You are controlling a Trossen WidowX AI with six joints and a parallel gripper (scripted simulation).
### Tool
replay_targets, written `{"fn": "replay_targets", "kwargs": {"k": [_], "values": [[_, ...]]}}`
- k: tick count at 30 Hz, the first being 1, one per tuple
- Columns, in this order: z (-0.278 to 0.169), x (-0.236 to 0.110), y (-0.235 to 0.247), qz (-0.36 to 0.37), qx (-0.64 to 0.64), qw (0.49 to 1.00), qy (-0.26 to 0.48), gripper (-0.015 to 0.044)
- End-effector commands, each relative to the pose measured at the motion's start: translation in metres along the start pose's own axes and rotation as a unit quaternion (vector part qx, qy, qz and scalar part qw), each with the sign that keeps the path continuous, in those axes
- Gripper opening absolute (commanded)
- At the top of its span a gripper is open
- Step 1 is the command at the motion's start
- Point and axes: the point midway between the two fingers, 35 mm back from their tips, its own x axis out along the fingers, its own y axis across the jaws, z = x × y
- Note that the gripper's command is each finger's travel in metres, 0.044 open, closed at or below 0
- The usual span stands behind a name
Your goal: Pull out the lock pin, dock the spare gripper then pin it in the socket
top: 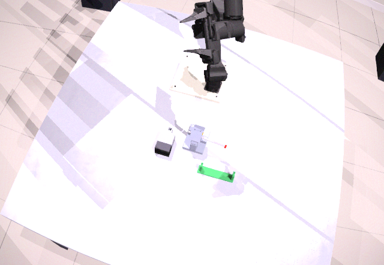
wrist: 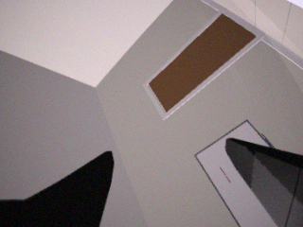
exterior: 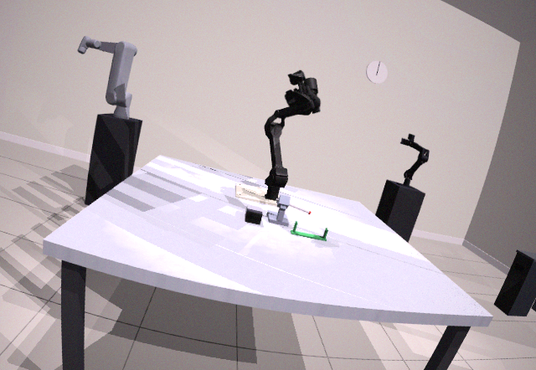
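The grey mount [top: 194, 140] [exterior: 281, 211] stands near the middle of the white table [top: 279, 193] [exterior: 172, 244]. Its lock pin [top: 216, 143] [exterior: 301, 209], thin and white with a red tip, passes through the socket and sticks out to the right. The spare gripper [top: 164, 143] [exterior: 253, 216], a white and black block, lies just left of the mount. My gripper [top: 183, 35] [exterior: 296, 76] [wrist: 169, 150] is open and empty, raised high above the arm's base and far from these things. The wrist view shows walls, a door, a white panel and my gripper fingers.
A green cradle [top: 216, 172] [exterior: 309, 234] with two small posts lies on the table in front of the mount. The arm's base sits on a pale plate [top: 186, 82] [exterior: 249, 192]. Other arms on black pedestals [exterior: 111, 158] [exterior: 398, 210] stand off the table.
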Motion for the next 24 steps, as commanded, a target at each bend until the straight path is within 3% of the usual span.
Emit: {"fn": "replay_targets", "kwargs": {"k": [1,4,5,9,12,16,24], "values": [[-0.001,0.000,-0.001,-0.002,-0.009,1.000,0.003,0.0374],[-0.020,0.005,-0.024,-0.030,-0.136,0.989,0.045,0.0300],[-0.029,0.006,-0.038,-0.044,-0.205,0.975,0.068,0.0300],[-0.047,0.008,-0.097,-0.097,-0.471,0.864,0.147,0.0300],[-0.050,0.005,-0.143,-0.128,-0.635,0.731,0.214,0.0300],[-0.042,-0.007,-0.201,-0.152,-0.788,0.506,0.316,0.0300],[-0.007,-0.042,-0.276,-0.143,-0.853,0.107,0.491,0.0300]]}}
